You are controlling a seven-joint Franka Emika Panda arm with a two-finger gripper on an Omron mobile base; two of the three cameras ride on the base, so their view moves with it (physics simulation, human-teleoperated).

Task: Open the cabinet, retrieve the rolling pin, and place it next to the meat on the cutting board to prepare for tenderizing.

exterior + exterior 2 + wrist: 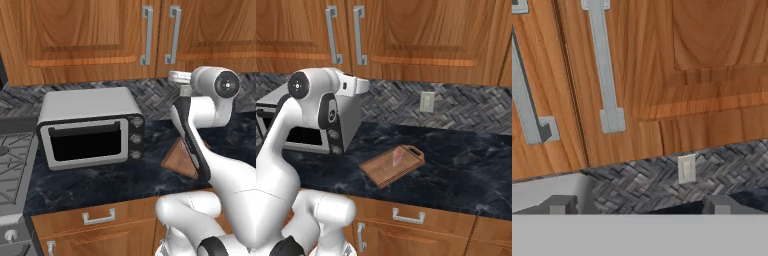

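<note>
**Cabinet shut, one slab of meat on one board**

From the left base view you see the cabinet [90, 35], two raised-panel wooden doors closed, two grey bar handles, and one steel toaster oven [92, 127] on dark marbled counter [100, 182].

From the right, one cutting board [391, 166] carries the meat [397, 156]; herringbone backsplash [471, 107] behind.

In the hand view, the gripper [639, 206] has fingers spread apart, below the door handles.

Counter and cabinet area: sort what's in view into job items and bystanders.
Job: cabinet, doors closed; cutting board; meat on the board; gripper.
Bystanders: toaster oven; wall outlet; stove; counter drawer.
</note>
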